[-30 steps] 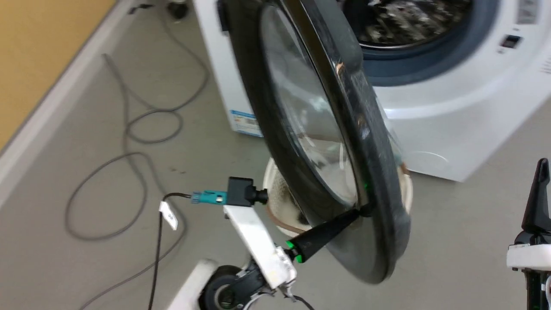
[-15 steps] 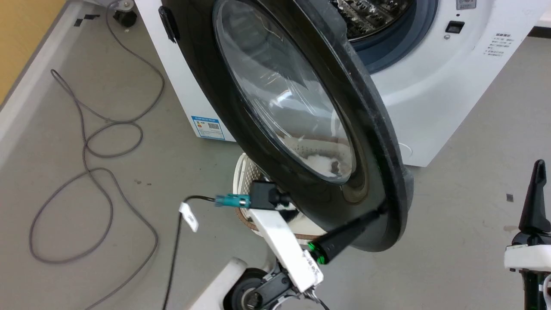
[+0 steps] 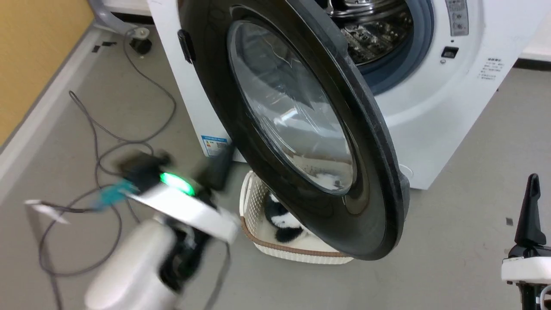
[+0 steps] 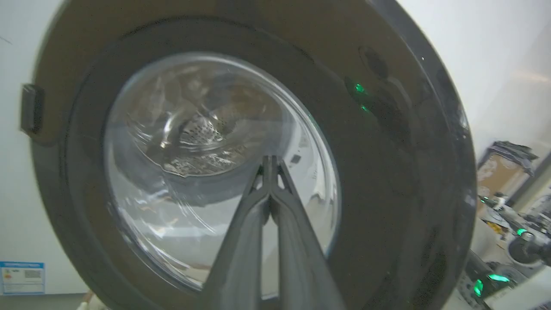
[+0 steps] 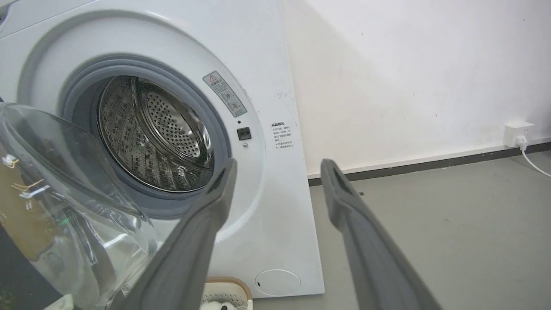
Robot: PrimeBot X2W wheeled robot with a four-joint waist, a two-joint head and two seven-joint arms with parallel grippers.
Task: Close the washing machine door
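The washing machine door point(image 3: 301, 129) stands partly open, its black rim and clear glass bowl facing me. Behind it is the white washing machine point(image 3: 430, 107), its steel drum point(image 3: 370, 30) open to view. My left gripper point(image 3: 226, 157) is a blur just left of the door's lower rim. In the left wrist view my left gripper point(image 4: 270, 160) is shut with nothing in it, pointing at the door's point(image 4: 387, 172) glass window. Whether it touches, I cannot tell. My right gripper point(image 5: 280, 168) is open and empty, facing the washing machine point(image 5: 267, 86), and stands apart at the lower right point(image 3: 533, 181).
A cream basket point(image 3: 254, 193) holding something black and white sits on the floor under the door. Grey cables point(image 3: 107, 142) loop over the floor at the left, by a yellow wall. A wall socket point(image 5: 518, 129) sits low on the white wall to the machine's right.
My left gripper has left the door's lower right rim and swung leftward, now blurred beside its left side. The head camera has shifted. The right gripper holds its place.
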